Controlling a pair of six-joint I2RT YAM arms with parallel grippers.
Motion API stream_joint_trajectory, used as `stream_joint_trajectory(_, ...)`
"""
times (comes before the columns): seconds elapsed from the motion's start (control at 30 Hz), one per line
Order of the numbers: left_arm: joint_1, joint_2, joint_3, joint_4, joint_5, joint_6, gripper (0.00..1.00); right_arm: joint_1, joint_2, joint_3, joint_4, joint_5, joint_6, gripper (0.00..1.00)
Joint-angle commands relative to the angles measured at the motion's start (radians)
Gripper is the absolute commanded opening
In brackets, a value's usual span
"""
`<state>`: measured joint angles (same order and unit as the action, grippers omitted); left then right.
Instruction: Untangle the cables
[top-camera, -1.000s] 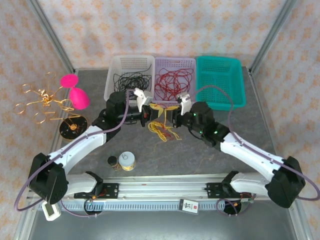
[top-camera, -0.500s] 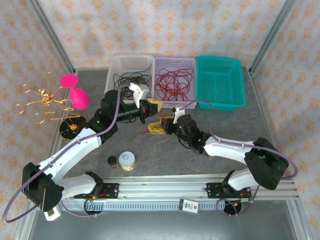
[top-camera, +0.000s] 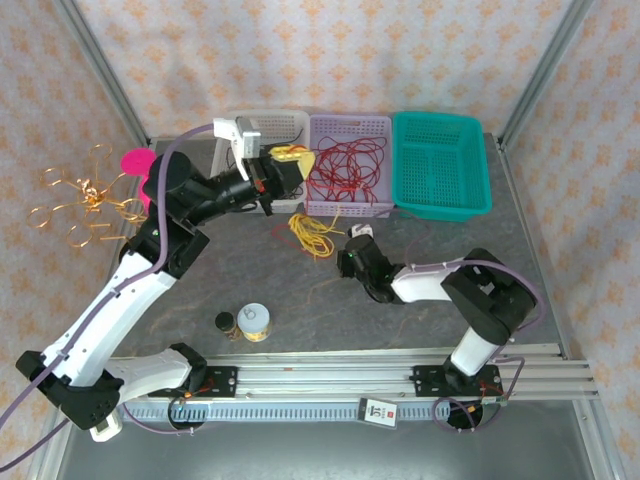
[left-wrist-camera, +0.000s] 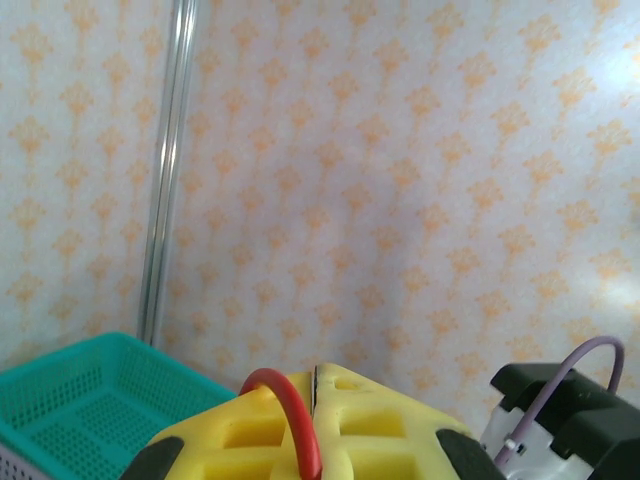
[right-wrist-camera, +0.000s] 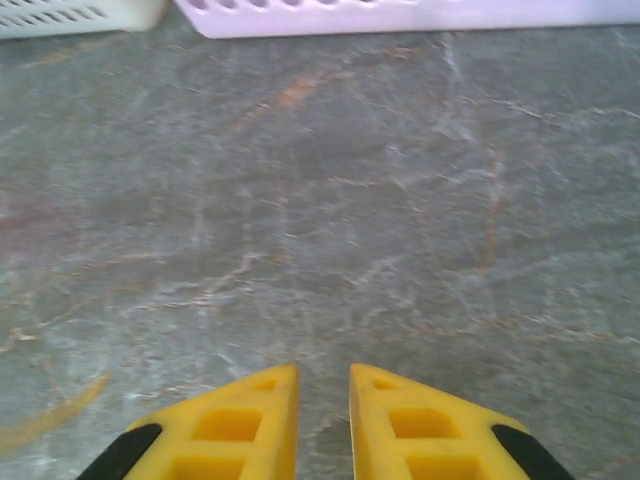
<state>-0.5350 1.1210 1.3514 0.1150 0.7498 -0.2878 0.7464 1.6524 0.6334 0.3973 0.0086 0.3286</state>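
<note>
Quick status from me. My left end effector (top-camera: 288, 162) is hanging up high over the right end of the white basket (top-camera: 285, 118), right beside the lilac basket (top-camera: 350, 124), upper middle of the top view. It's clamping down on one red cable (left-wrist-camera: 292, 405); the left wrist view is showing the strand looping out from between the closed jaws.

My right end effector (top-camera: 347, 258) is sitting low over the table (top-camera: 450, 290) near the centre of the frame. Its jaws are standing a narrow gap apart and gripping nothing.

The yellow bundle (top-camera: 312, 233) is lying on the table just below the lilac basket, up and left of my right end effector and just beside it. Its long axis is running upper left to lower right, so I'm guessing the right arm is the one to go for it. One stray yellow strand (right-wrist-camera: 45, 420) is peeking in at the lower left of the right wrist view.

Counting: two end effectors, three baskets (white, lilac, teal basket (top-camera: 440, 160)), one yellow bundle, and one heap of red cables (top-camera: 345, 165) in the lilac one.
</note>
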Motion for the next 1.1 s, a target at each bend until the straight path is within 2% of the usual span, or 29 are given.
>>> stream_joint_trajectory(0.0,-0.004,0.012,0.044,-0.013,-0.01,-0.001,0.0,-0.003,-0.087,-0.043,-0.019,0.013,-0.013,0.21)
stream_joint_trajectory(0.13,-0.003,0.021,-0.017,0.015,-0.032,-0.008,0.0,-0.018,-0.287,-0.122,-0.064,0.007,-0.031,0.28)
stream_joint_trajectory(0.27,-0.003,0.02,-0.102,0.044,-0.055,-0.017,0.0,-0.039,-0.507,-0.154,-0.182,-0.017,-0.092,0.48)
stream_joint_trajectory(0.37,-0.005,0.022,-0.162,0.088,-0.047,-0.052,0.0,-0.041,-0.65,-0.157,-0.212,-0.201,-0.192,0.66)
stream_joint_trajectory(0.5,-0.01,0.013,-0.226,0.151,-0.032,-0.102,0.0,-0.038,-0.727,-0.155,-0.094,-0.511,-0.229,0.75)
stream_joint_trajectory(0.57,-0.016,0.007,-0.245,0.168,-0.037,-0.114,0.0,-0.028,-0.697,-0.147,0.031,-0.571,-0.188,0.76)
stream_joint_trajectory(0.63,-0.021,0.005,-0.253,0.176,-0.043,-0.12,0.0,-0.024,-0.627,-0.113,0.119,-0.55,-0.166,0.77)
stream_joint_trajectory(0.73,-0.032,0.008,-0.254,0.188,-0.044,-0.13,0.0,-0.024,-0.481,-0.024,0.154,-0.438,-0.184,0.76)
stream_joint_trajectory(0.8,-0.04,0.014,-0.245,0.186,-0.043,-0.131,0.0,-0.025,-0.374,0.032,0.17,-0.316,-0.157,0.74)
stream_joint_trajectory(0.9,-0.047,0.02,-0.227,0.168,-0.043,-0.125,0.0,-0.03,-0.255,0.113,0.188,-0.301,-0.131,0.7)
stream_joint_trajectory(1.07,-0.054,0.019,-0.218,0.164,-0.053,-0.12,0.0,-0.03,-0.141,0.185,0.177,-0.218,-0.055,0.66)
